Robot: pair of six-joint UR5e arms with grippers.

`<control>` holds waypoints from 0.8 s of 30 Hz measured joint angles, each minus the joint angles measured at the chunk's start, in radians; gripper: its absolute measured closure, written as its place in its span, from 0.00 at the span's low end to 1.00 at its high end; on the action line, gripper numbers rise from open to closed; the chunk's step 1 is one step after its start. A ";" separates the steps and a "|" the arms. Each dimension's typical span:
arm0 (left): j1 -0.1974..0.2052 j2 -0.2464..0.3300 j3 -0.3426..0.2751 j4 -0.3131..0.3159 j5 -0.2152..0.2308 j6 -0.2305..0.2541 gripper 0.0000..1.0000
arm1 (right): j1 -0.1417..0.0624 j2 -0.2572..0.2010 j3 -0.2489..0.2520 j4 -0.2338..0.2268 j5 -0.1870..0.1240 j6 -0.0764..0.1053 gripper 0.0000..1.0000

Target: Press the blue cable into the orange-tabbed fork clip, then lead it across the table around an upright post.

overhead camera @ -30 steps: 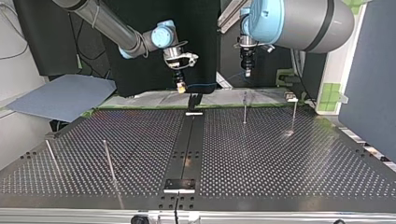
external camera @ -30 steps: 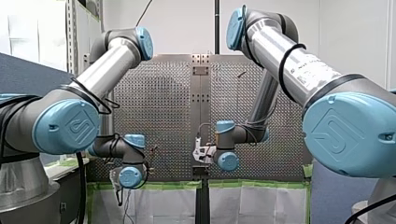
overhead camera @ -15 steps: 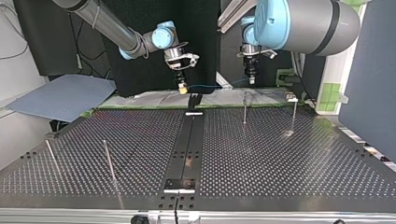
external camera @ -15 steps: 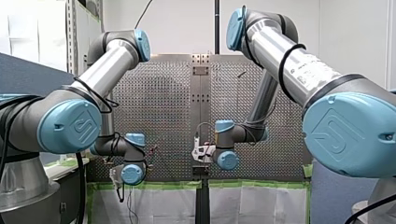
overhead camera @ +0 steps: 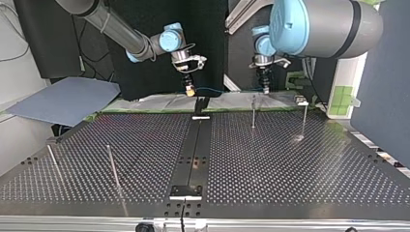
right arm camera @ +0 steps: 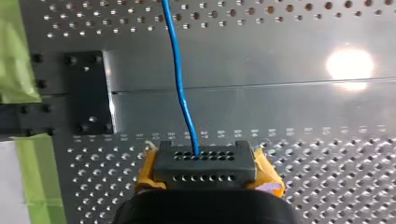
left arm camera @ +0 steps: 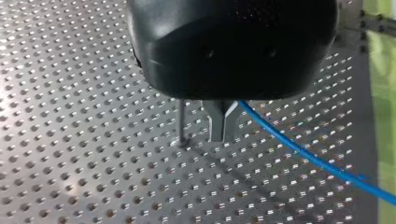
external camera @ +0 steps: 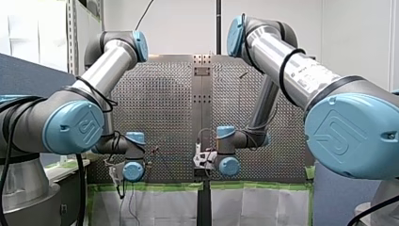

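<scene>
My right gripper (right arm camera: 204,161): yellow pads (right arm camera: 268,175) clamped on thin blue cable (right arm camera: 180,93), taut across to my left gripper (left arm camera: 223,128), whose metal fingers (left arm camera: 215,123) are pinched together, apparently on it, beside slim upright post (left arm camera: 181,121) on perforated table (left arm camera: 70,140)

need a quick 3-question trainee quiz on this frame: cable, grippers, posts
1. True or false: the cable runs from my right gripper to my left gripper.
2. In the left wrist view, what stands just beside my left gripper? A) a post B) a cup C) a screwdriver
3. Fill in: the cable's colour is ____.
Key: 1 true; 2 A; 3 blue.
</scene>
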 joint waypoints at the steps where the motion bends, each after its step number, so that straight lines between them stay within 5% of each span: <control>1: 0.002 0.006 0.001 -0.001 0.001 -0.002 1.00 | 0.000 0.003 -0.002 0.001 0.000 0.000 1.00; 9: 0.017 0.060 0.008 -0.016 0.014 -0.013 1.00 | 0.000 0.008 -0.028 0.020 -0.002 -0.001 1.00; 24: 0.039 0.063 0.012 -0.034 0.020 -0.001 1.00 | 0.000 0.009 -0.047 0.068 -0.002 -0.004 1.00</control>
